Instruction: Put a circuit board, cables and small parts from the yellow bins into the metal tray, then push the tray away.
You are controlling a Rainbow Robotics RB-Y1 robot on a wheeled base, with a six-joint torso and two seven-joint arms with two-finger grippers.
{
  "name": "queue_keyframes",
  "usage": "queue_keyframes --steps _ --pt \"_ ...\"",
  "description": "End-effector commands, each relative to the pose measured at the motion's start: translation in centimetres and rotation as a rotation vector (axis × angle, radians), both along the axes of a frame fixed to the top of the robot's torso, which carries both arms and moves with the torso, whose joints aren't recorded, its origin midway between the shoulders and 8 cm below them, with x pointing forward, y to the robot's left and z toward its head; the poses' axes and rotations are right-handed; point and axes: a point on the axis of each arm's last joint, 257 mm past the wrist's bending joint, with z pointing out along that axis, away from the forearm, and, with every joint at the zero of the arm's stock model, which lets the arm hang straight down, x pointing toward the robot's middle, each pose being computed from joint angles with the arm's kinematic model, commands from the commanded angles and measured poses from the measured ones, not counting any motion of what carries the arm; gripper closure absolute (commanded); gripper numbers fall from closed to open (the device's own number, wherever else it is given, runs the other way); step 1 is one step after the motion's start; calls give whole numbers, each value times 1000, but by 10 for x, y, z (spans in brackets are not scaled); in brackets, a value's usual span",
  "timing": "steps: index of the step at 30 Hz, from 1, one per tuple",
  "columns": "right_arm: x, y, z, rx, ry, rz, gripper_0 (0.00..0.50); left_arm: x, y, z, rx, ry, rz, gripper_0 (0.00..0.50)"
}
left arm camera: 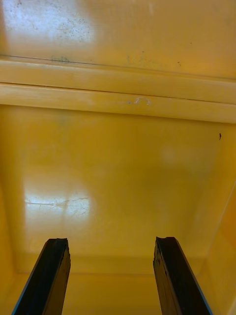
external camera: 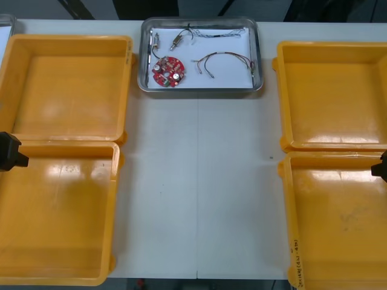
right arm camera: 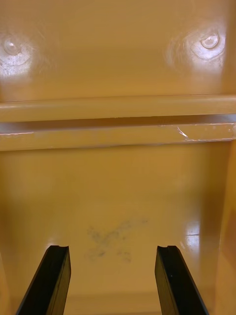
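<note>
Metal tray (external camera: 205, 89) sits loaded (red circuit board (external camera: 169, 71), cables (external camera: 224, 60), small metal parts (external camera: 176, 41)) far up the surface (external camera: 199, 181). The left gripper (left arm camera: 110, 241) and right gripper (right arm camera: 110, 248) hang with fingers apart over yellow bins (external camera: 60, 211). The task looks unfinished, with the parts still in the tray.

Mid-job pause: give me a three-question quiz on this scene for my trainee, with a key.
1. True or false: the red circuit board lies inside the metal tray.
2. Multiple choice: the right gripper hangs over A) the metal tray, B) the near right yellow bin, C) the red circuit board.
3. Fill in: the left gripper is over the near left yellow bin, and it is ____ (open or shut).

Key: 1 true; 2 B; 3 open.
</note>
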Motion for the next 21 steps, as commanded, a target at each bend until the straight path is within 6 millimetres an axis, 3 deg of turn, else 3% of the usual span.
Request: queue_keyframes --steps 1,21 --pt "-6 -14 6 -31 0 -26 0 -3 17 16 83 -26 -60 0" --pt "-6 -14 6 -31 0 -26 0 -3 17 16 83 -26 -60 0"
